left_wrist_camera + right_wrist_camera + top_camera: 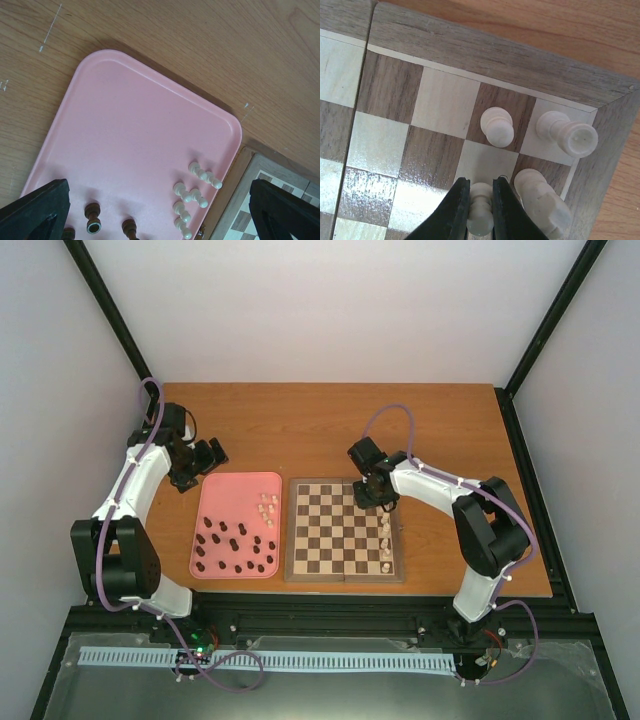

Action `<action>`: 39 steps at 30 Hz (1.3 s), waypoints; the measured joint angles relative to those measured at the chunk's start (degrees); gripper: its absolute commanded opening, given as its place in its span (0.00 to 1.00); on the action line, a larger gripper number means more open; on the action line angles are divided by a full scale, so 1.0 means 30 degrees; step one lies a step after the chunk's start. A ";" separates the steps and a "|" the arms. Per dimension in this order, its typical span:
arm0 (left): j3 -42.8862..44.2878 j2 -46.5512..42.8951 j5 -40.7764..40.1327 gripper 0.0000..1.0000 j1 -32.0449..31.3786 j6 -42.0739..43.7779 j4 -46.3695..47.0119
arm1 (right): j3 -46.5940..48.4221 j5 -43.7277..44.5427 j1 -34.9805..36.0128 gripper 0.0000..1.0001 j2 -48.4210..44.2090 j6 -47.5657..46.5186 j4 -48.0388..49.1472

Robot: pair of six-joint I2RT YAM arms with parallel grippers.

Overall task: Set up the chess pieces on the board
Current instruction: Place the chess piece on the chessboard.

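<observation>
The wooden chessboard lies right of the pink tray. My right gripper is shut on a cream-white pawn, held over a light square near the board's far right corner. Close by stand a white pawn, a white rook in the corner square and a white knight. More white pieces stand along the board's right edge. My left gripper is open and empty above the tray's far end. Several white pieces and dark pieces lie in the tray.
The tray's rim sits on the brown wooden table. The board's brown border runs just beyond the rook. Dark pieces are scattered over the tray's near half. Black frame rails edge the table.
</observation>
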 measured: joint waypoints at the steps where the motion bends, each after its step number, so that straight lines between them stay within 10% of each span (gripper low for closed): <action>1: 0.0000 0.0000 0.0000 1.00 0.0000 0.0007 0.0000 | -0.0007 0.0000 -0.0007 0.06 0.0007 0.0000 0.0015; 39: 0.0000 0.0000 0.0000 1.00 0.0000 0.0146 -0.0007 | 0.0415 0.0364 -0.0022 0.26 0.0685 -0.0015 0.0372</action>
